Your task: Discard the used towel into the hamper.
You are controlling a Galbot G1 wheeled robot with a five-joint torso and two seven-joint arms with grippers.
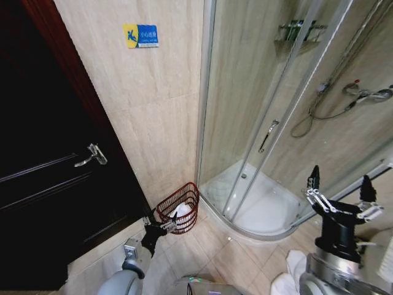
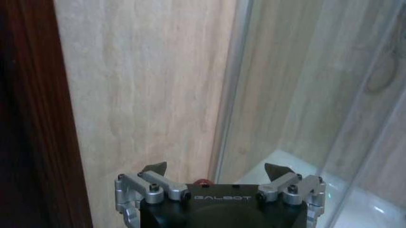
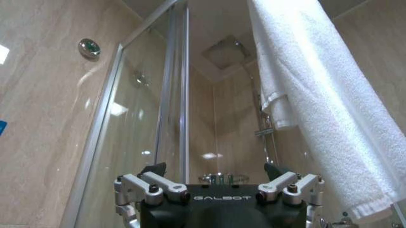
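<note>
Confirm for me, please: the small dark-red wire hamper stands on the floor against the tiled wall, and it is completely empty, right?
Not quite. The dark-red wire hamper does stand by the tiled wall, but something white already lies inside it, as the head view shows.

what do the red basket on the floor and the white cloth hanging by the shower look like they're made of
The small round dark-red wire hamper looks like coated or painted metal wire: thin ribs with open gaps, something white visible through them. The white towel hanging beside the shower looks like cotton terry: a nubby looped surface, a flat woven band near the hem, and soft folds. Neither material is certain from looks alone.
</note>
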